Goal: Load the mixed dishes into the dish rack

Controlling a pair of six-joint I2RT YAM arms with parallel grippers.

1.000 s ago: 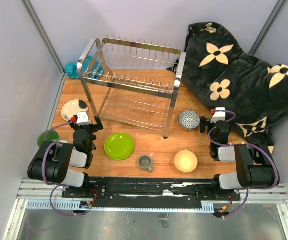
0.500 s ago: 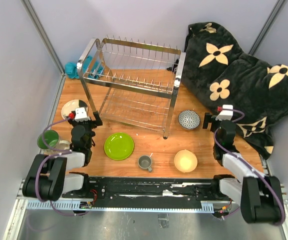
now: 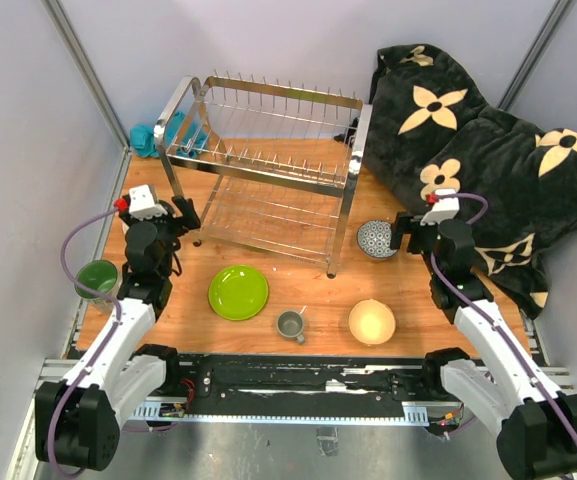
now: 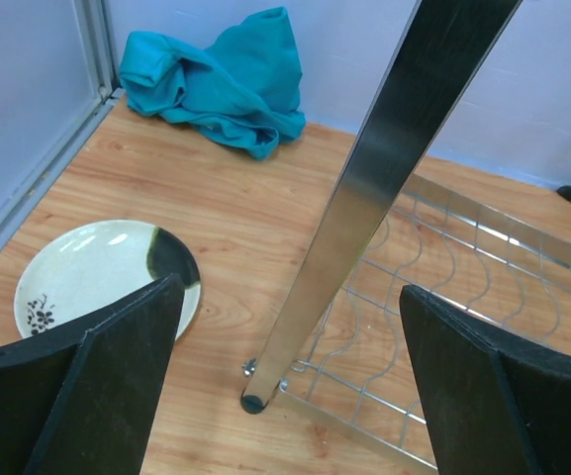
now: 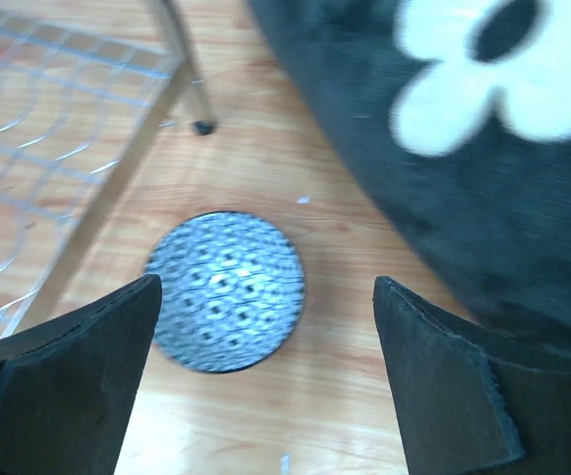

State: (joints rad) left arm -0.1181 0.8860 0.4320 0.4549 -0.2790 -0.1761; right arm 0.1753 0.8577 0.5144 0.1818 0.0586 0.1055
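The chrome wire dish rack point(image 3: 268, 170) stands empty at the back of the table. My left gripper point(image 3: 178, 215) is open and empty at the rack's front-left leg point(image 4: 364, 198), with the leg between its fingers. The cream plate with a black patch point(image 4: 97, 272) lies just left of it. My right gripper point(image 3: 400, 232) is open and empty well above the table, to the right of the blue-patterned bowl point(image 3: 378, 240). The lime-green plate point(image 3: 238, 292), grey mug point(image 3: 289, 324) and cream-yellow bowl point(image 3: 371, 321) sit along the front. The white mug with a green inside point(image 3: 98, 278) is at the left edge.
A teal cloth point(image 3: 153, 135) lies behind the rack's left end, and also shows in the left wrist view point(image 4: 216, 74). A black blanket with cream flowers point(image 3: 488, 150) covers the right back of the table, close to the blue bowl point(image 5: 463, 148). Grey walls enclose the table.
Both arms have unfolded and lifted their grippers. My left gripper moved up by the rack's leg. My right gripper moved up beside the blue bowl. No dish has moved.
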